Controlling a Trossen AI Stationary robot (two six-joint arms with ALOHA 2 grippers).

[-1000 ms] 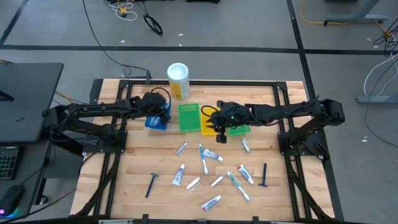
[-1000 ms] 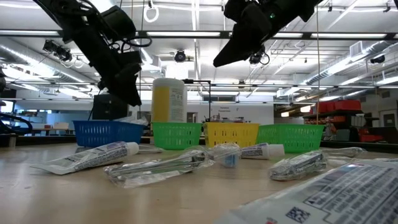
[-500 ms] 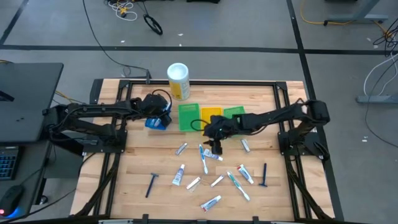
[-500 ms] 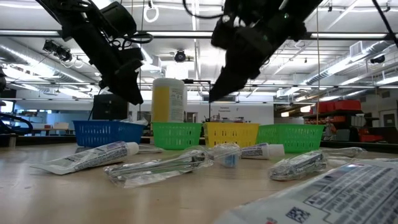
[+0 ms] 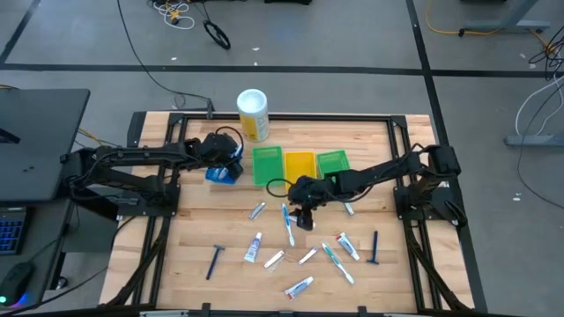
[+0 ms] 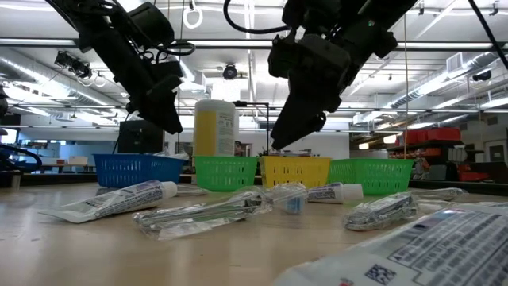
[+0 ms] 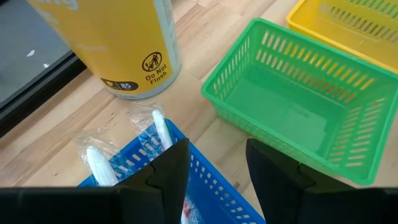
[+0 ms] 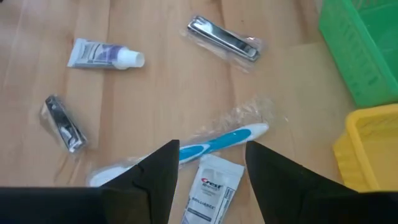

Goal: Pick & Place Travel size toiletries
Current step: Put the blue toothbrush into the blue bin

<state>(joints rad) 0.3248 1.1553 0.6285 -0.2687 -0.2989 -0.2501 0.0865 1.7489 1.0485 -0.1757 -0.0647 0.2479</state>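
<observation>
Moving away from the bins since a second ago, the right gripper (image 5: 303, 217) now hangs with fingers spread and empty over a wrapped white-and-teal toothbrush (image 8: 186, 151) and a small toothpaste tube (image 8: 208, 194) on the wooden table (image 5: 194, 229). Other toiletries lie scattered nearby. Well apart, the left gripper (image 5: 231, 163) hovers, fingers parted and empty, above the blue bin (image 7: 180, 180), beside the green bin (image 7: 298, 118) and yellow canister (image 7: 112, 43).
</observation>
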